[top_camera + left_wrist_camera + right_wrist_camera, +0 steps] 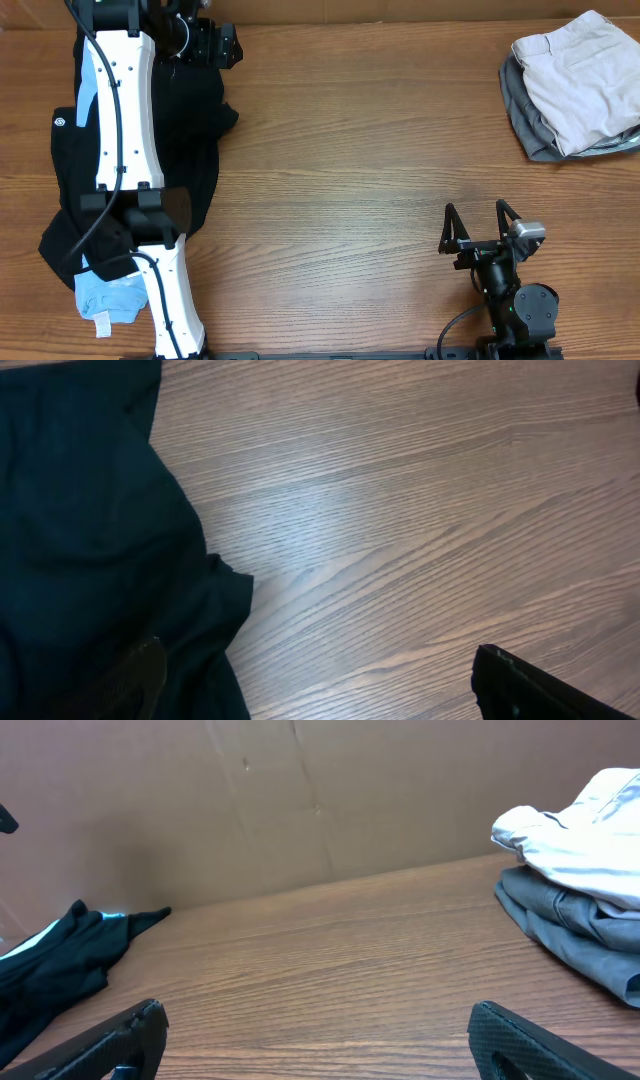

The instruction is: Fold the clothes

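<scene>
Bright, even light fell from above on the brown wood-grain table (350, 150), and a pale sheen of glare lay across its boards in the left wrist view. Shadows were soft and short beside the crumpled large black garment (195, 120), whose folds sank into darkness. The overhead view was sharp. The black fingertips (125, 1035) of the right gripper (315, 1030) looked slightly blurred.

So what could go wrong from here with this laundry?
The black garment lies crumpled under the left arm, so the open left end effector might pinch several layers at once. The light-blue garment pokes out at its edge and could get dragged along. The right end effector might muss the folded white and grey garments.
</scene>
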Available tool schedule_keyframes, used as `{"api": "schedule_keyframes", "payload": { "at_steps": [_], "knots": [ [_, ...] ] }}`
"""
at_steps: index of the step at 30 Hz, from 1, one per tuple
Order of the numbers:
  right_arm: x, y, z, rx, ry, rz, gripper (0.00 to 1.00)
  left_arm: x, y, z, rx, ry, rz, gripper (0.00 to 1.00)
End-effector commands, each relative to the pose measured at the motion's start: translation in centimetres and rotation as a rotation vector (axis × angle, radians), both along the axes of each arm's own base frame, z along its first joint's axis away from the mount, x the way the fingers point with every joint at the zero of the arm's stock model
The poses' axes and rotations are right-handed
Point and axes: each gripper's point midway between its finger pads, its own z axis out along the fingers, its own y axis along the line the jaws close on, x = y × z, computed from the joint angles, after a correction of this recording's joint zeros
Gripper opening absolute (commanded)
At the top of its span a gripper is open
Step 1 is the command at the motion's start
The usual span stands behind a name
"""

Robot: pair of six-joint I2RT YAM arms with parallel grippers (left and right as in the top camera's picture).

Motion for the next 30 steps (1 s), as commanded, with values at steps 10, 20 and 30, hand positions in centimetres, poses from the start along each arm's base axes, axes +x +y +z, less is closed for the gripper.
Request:
{"api": "schedule_keyframes", "payload": {
  "at_steps": [10,20,30],
  "knots": [
    [0.0,0.0,-0.1,-0.009,-0.009,-0.004,1.0,-13.7,-0.5,10.4,0.009,-0.108,-0.008,1.0],
    [0.0,0.0,-0.1,-0.009,-0.009,-0.004,1.0,-19.1,-0.3,12.1,0.033,-0.419,0.006,1.0],
    [0.0,0.0,-0.1,-0.009,-0.01,-0.004,1.0,-22.0,-2.1,9.7,-0.028,-0.974,-0.079,1.0]
  ]
}}
